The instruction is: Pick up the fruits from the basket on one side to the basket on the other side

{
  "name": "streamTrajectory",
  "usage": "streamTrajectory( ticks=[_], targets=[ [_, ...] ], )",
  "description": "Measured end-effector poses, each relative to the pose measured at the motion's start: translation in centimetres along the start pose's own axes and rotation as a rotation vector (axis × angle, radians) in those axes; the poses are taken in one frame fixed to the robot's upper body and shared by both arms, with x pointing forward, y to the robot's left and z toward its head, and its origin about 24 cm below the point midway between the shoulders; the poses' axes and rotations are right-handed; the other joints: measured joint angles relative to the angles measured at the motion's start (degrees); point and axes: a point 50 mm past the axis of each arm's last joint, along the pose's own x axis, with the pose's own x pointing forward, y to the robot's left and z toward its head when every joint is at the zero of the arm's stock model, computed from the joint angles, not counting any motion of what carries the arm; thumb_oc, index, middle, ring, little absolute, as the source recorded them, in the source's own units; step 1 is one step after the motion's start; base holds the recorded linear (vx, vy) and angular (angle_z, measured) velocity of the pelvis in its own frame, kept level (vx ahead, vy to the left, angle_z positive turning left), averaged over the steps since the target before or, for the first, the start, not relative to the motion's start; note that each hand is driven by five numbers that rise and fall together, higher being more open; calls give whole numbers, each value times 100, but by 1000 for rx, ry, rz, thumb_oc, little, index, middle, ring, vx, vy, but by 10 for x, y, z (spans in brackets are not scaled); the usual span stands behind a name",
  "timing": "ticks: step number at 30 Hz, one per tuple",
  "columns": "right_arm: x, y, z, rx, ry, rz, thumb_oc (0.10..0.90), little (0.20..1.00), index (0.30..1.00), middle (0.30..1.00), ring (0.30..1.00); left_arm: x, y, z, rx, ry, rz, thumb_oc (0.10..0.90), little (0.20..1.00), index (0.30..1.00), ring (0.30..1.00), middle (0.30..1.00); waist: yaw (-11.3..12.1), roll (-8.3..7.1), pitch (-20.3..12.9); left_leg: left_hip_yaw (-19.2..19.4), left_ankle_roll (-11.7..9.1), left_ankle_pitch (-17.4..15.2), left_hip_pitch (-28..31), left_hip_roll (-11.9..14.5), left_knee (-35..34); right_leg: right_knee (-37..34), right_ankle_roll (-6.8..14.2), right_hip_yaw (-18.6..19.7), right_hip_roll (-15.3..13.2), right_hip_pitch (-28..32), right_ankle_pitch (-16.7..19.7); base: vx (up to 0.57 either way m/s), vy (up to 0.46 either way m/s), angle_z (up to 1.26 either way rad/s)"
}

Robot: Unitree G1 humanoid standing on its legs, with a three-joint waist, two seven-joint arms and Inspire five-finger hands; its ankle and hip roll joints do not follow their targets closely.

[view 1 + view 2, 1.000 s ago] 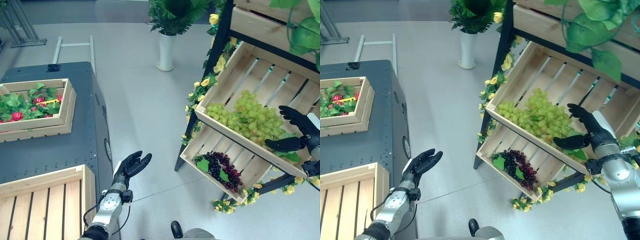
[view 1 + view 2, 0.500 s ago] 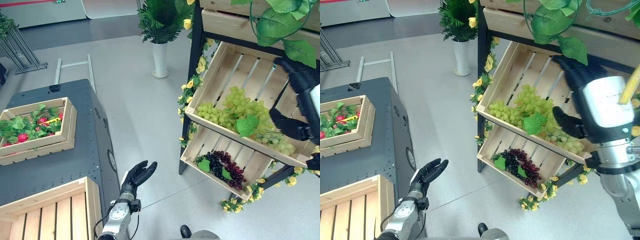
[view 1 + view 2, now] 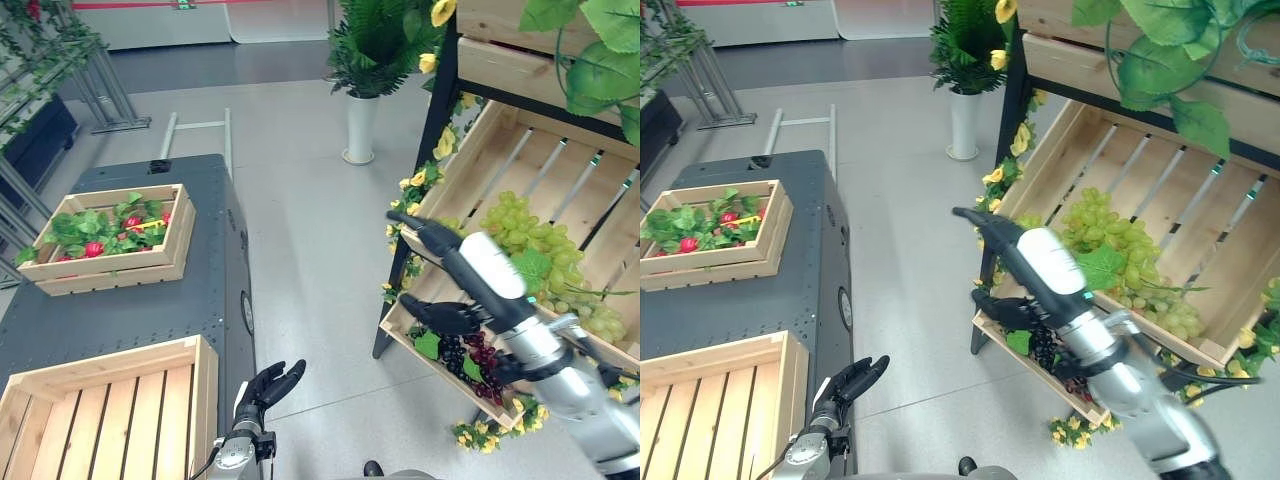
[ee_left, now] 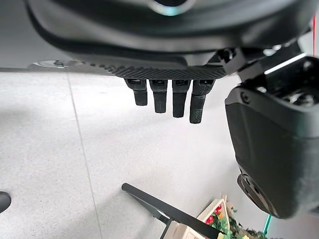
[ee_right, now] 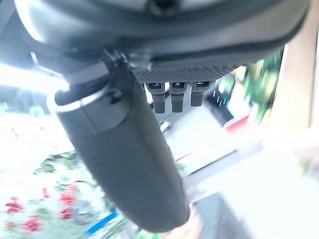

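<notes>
The right hand (image 3: 452, 285) is hovering empty, fingers spread, with the green grapes (image 3: 545, 262) lying in the shelf crate (image 3: 470, 180) just behind it (ungripped). Risk: returning empty-handed. The left hand (image 3: 265, 385) is hanging relaxed.

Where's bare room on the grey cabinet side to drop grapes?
The slatted crate at the near end of the grey cabinet is bare inside. The cabinet top between it and the leafy crate is also free. That far crate is crowded with leaves and red fruit. Both the right hand and left hand are open.

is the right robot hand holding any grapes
No, the right robot hand is open and empty in front of the rack, with the green grapes lying in their crate.
</notes>
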Motion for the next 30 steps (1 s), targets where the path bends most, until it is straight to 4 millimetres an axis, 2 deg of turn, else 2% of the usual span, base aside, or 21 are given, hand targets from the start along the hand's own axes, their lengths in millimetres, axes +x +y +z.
streamTrajectory(
  ticks=[1,3,4,7,10,11,13,21,25,30],
  targets=[
    [1,6,0,19,-2,25,800,900,900,900,900,0,0,-1,2,4,2,800,900,900,900,900,28,-1,-1,-22,-2,10,-1,2,0,0,-4,-23,-1,12,-3,21,-23,18],
    [7,34,-1,124,8,80,800,900,900,900,900,-1,2,-7,24,30,24,800,900,900,900,900,177,-12,-7,-114,-12,25,11,9,0,-2,-25,-107,1,56,-21,15,-24,19],
    [8,41,-3,148,22,95,800,900,900,900,900,-2,1,-8,28,36,28,800,900,900,900,900,186,-11,-7,-147,-15,28,13,8,0,-10,-30,-145,-1,69,-25,0,-32,27],
    [8,76,-18,291,146,181,800,900,900,900,900,-3,1,-14,62,64,45,800,900,900,900,900,478,-12,-6,-269,-22,59,-24,7,0,-18,-35,-265,-11,84,-39,-7,-38,20],
    [0,105,-36,377,300,239,800,900,900,900,900,-7,1,-23,84,105,52,800,900,900,900,900,635,-9,-5,-404,-23,91,-87,-1,0,-18,-54,-407,-28,79,-49,-7,-41,27],
    [-3,109,-39,380,326,253,800,900,900,900,900,-8,2,-26,87,115,54,800,900,900,900,900,655,-9,-5,-426,-22,96,-95,-2,1,-18,-56,-430,-30,78,-49,-5,-41,18],
    [-15,126,-53,434,449,283,800,900,900,900,900,-14,6,-39,96,167,75,800,900,900,900,900,667,-17,-5,-477,-26,108,-110,-1,2,-19,-66,-513,-34,93,-67,-5,-41,15],
    [-68,159,-87,481,766,364,800,900,900,900,900,-25,18,-66,158,313,97,800,900,900,900,900,654,1,6,-629,-54,138,-132,14,0,-21,-96,-655,-23,122,-90,-12,-27,8],
    [-100,182,-97,513,943,412,800,900,900,900,900,-22,18,-64,221,321,72,800,900,900,900,900,667,30,4,-638,-62,141,-103,30,0,-21,-94,-674,-10,159,-119,2,-3,2],
    [-133,199,-96,614,1115,405,800,900,900,900,900,-20,10,-61,293,298,-9,800,900,900,900,900,645,88,6,-638,-61,139,-96,37,0,-21,-113,-663,-2,161,-116,0,0,0]
  ],
)
